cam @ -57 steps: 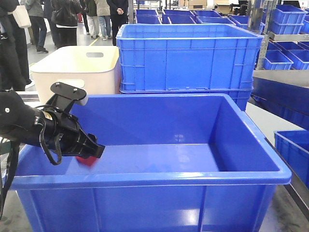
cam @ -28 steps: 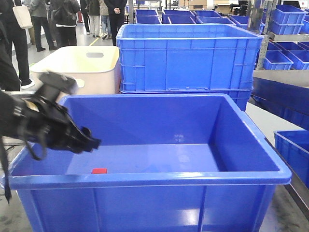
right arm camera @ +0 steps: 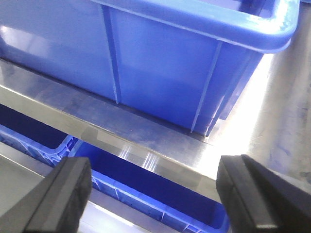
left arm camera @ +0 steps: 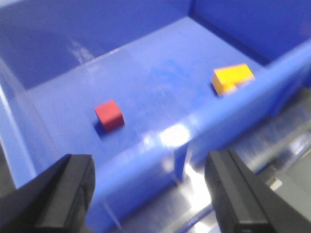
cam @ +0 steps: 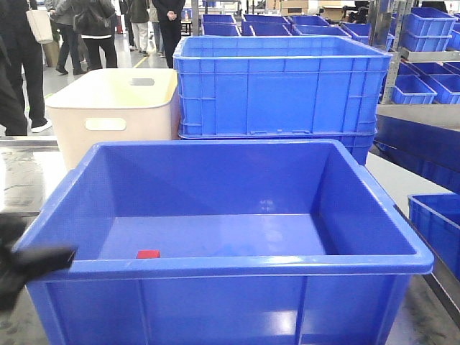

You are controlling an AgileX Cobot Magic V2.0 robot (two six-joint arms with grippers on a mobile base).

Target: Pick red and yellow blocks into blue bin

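Observation:
The blue bin [cam: 237,267] fills the foreground of the front view. A small red cube [cam: 148,254] lies on its floor near the front left. In the left wrist view the red cube [left arm camera: 109,115] and the yellow studded brick [left arm camera: 232,78] both rest on the floor of the bin [left arm camera: 204,127], well apart. The front wall hides the yellow brick in the front view. My left gripper [left arm camera: 153,194] is open and empty, outside the bin's near wall; in the front view the left gripper [cam: 61,257] is a dark blur. My right gripper [right arm camera: 153,194] is open and empty beside the bin's outer wall [right arm camera: 160,73].
A cream tub [cam: 115,108] with handle slots and a ribbed blue crate [cam: 280,86] stand behind the bin. More blue crates [cam: 431,215] sit at the right. People stand at the back left. Below the steel table edge [right arm camera: 146,141] lies another blue crate [right arm camera: 160,194].
The left arm let go of the red cube inside the bin, then drew back out over the left front rim to the lower left. The cube stays on the floor.

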